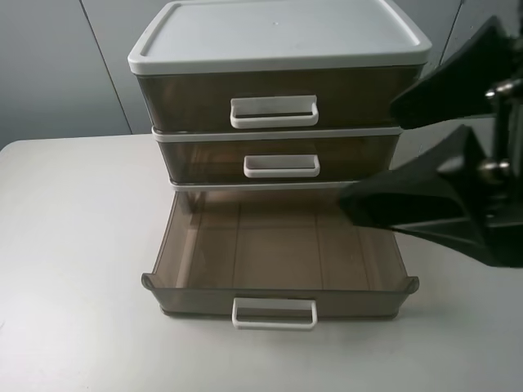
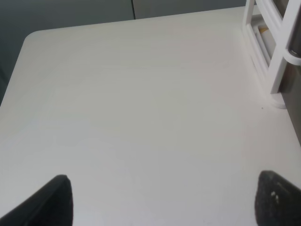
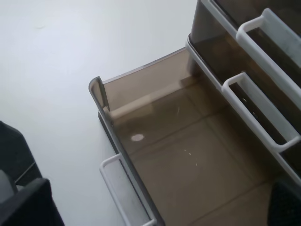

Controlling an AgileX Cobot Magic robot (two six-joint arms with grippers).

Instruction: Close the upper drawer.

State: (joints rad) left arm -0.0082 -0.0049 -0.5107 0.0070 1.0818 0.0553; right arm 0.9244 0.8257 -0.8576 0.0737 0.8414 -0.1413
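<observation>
The upper drawer [image 1: 204, 159] is the top one of three. It sits pushed in, with its white handle [image 1: 281, 167] facing front. The middle drawer under it is in too. The bottom drawer [image 1: 188, 300] is pulled far out over the table [image 1: 73, 269]. The right gripper [image 1: 374, 157] hangs by the drawers' right side with its fingers wide apart, holding nothing. The left gripper [image 2: 164, 202] is spread wide too, over bare table.

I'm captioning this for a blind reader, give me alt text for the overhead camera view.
A three-drawer unit with a white lid stands on a pale table: the bottom drawer is pulled fully out and empty, the two above shut. The right hand, open, hovers at the right edge.
</observation>
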